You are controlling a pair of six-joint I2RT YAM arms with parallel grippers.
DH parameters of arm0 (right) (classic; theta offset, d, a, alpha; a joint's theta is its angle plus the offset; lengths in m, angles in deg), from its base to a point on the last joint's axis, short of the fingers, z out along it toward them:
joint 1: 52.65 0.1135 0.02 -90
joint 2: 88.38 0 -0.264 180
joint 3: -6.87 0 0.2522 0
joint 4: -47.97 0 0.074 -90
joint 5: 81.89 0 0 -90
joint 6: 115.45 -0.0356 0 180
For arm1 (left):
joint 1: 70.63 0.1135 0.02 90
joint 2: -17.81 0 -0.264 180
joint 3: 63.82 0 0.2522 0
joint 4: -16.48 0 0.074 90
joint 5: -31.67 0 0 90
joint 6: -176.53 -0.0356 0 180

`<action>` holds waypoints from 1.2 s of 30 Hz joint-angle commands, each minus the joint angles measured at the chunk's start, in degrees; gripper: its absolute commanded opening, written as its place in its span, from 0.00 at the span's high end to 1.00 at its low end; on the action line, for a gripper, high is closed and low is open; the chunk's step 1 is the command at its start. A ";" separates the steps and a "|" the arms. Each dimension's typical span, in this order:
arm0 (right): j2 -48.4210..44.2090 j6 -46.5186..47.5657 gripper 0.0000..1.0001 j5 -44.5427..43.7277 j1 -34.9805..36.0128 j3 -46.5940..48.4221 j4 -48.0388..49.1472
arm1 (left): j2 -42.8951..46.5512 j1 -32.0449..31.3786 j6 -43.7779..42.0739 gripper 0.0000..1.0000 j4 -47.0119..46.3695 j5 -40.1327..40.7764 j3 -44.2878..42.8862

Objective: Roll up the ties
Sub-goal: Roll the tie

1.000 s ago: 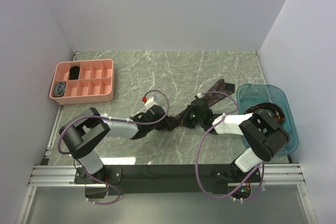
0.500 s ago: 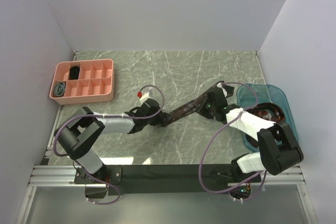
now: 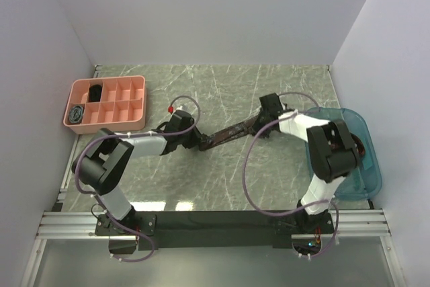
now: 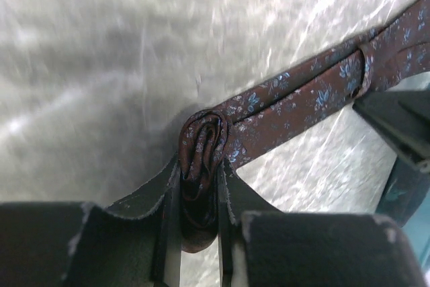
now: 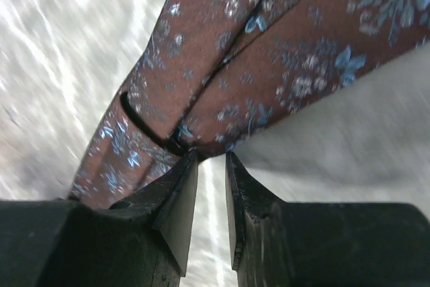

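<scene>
1. Two arms are reaching out over the marbled table (image 3: 222,186), and one maroon tie (image 3: 232,134), dotted with small blue flowers, is lying stretched between them near the table's middle.
2. We are seeing the left gripper (image 4: 200,174) pinching the rolled end of this tie. Folded cloth is squeezed between its pads, and the small coil (image 4: 203,140) is bulging just past the fingertips.
3. From that coil the strip is running flat on the table toward the right arm, with a keeper loop (image 4: 365,65) crossing it.
4. We are noting the right gripper (image 5: 211,166) with its fingers parted by a narrow slit. Nothing is sitting in the slit, and pale table is showing through it.
5. Its fingertips are sitting right at the tie's edge, beside the keeper loop. We cannot tell whether they are touching the cloth.
6. At the far left a pink tray (image 3: 138,102) is holding a black coil (image 3: 96,91) and a grey-blue coil (image 3: 77,113) in separate compartments.
7. At the right edge a clear blue bin (image 3: 368,179) is sitting just behind the right arm. Something dark is lying inside, but it is too hidden for us to name.
</scene>
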 commanded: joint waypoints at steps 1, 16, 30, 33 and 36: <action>6.18 -0.61 0.69 1.06 -1.32 7.61 -3.69 | -2.18 3.01 -2.89 0.99 1.09 -4.68 -3.38; 1.04 16.86 0.69 16.14 0.78 8.63 10.59 | -1.67 6.71 -1.14 0.98 -7.86 -11.91 5.65; 7.69 23.30 0.62 26.89 15.37 12.38 15.63 | 3.17 6.71 -2.10 0.97 -9.54 -9.53 11.20; 9.71 22.95 0.62 27.68 16.87 13.17 16.59 | 3.52 6.71 -2.19 0.96 -10.77 -10.06 12.08; 11.73 21.72 0.62 28.57 17.31 12.91 18.70 | 3.96 6.71 -2.54 0.96 -11.39 -10.32 12.87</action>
